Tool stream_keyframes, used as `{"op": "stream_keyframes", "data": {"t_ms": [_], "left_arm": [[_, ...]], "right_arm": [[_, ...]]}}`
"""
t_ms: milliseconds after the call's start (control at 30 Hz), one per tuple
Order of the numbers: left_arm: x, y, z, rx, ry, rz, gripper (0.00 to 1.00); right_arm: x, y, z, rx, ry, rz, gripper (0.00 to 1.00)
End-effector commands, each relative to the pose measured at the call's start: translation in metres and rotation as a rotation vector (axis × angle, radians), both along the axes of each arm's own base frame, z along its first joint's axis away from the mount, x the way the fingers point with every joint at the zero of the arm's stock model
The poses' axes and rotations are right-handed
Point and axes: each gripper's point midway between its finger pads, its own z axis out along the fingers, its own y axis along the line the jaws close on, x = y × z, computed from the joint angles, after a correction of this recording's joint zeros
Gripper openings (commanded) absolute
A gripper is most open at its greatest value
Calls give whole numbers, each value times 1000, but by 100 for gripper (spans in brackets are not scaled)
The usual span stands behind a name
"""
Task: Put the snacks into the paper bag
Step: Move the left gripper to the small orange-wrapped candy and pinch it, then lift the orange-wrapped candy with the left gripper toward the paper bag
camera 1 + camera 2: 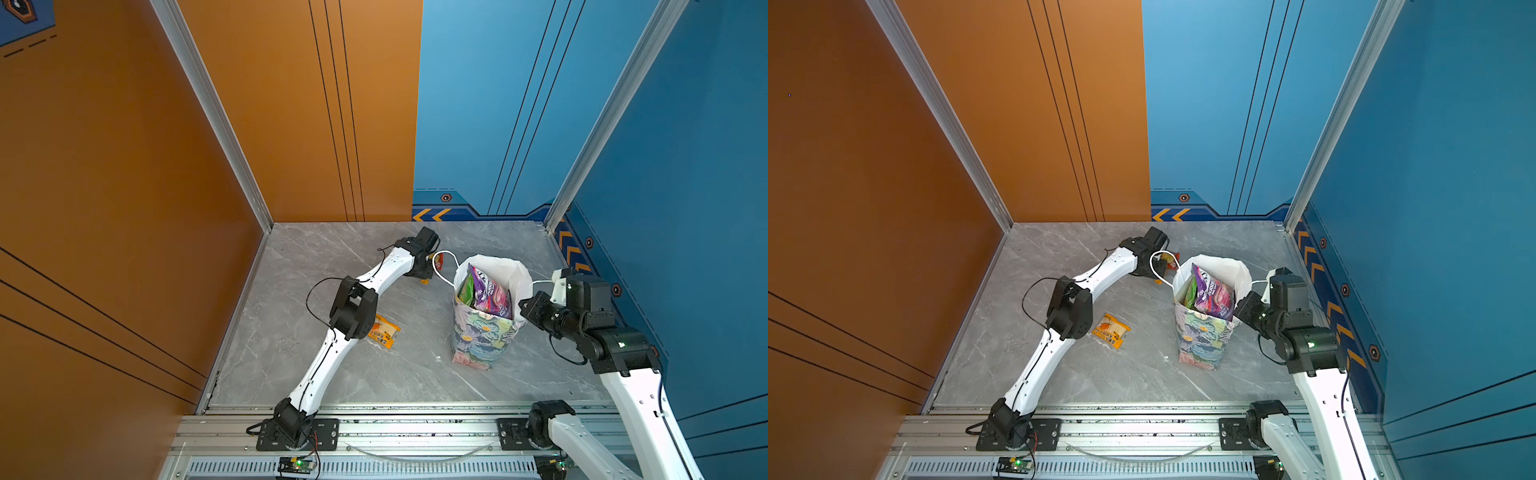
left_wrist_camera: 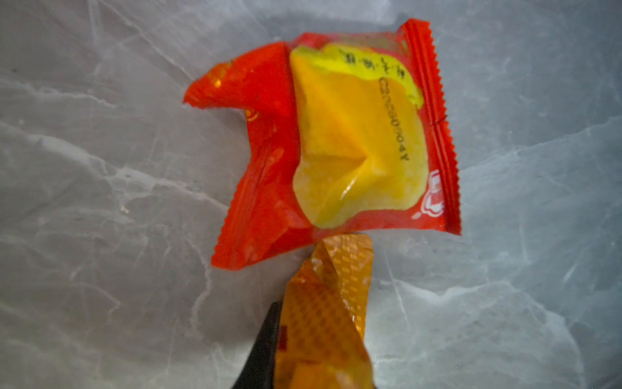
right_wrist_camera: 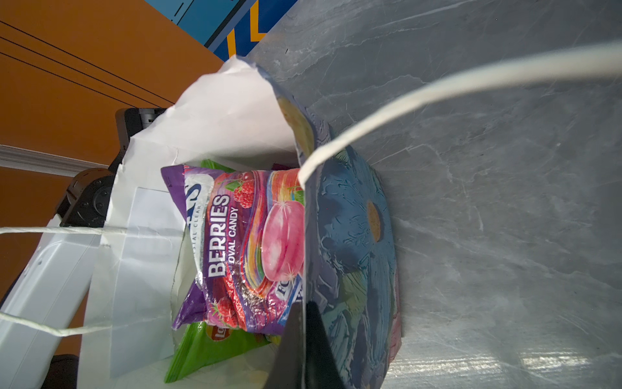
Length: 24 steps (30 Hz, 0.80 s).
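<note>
Snacks in both top views: berries bag (image 1: 492,297) inside paper bag (image 1: 482,336), centre-right; orange packet (image 1: 386,330) outside, left. Left wrist: left gripper (image 2: 331,249) narrow, pinching orange wrapper below red sachet (image 2: 336,134) mid-frame. Right wrist: right gripper (image 3: 304,336) clamps bag's wall.

The purple bag (image 3: 242,249) in the paper bag (image 3: 215,111), at 8 o'clock, reads "BERRIES OVAL CANDY"; the green bag (image 3: 208,350) beside it shows "La". The red sachet (image 2: 336,141) at 12 o'clock bears a code ending "004Y".
</note>
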Motion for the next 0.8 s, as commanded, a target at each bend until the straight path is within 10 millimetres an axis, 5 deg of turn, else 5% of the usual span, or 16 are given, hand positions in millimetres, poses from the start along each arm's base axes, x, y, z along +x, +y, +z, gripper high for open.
{"op": "stream_keyframes", "data": {"t_ms": [0,200,767], "left_arm": [[-20,10,-3,86,29,-4,15],[-34,7,10,8,33,10,6],[-74,32,46,-145,-32,57,2]], "right_arm": [[5,2,24,15,-87,2,0],[6,2,24,14,-86,4,0],[2,2,27,17,-95,2,0]]}}
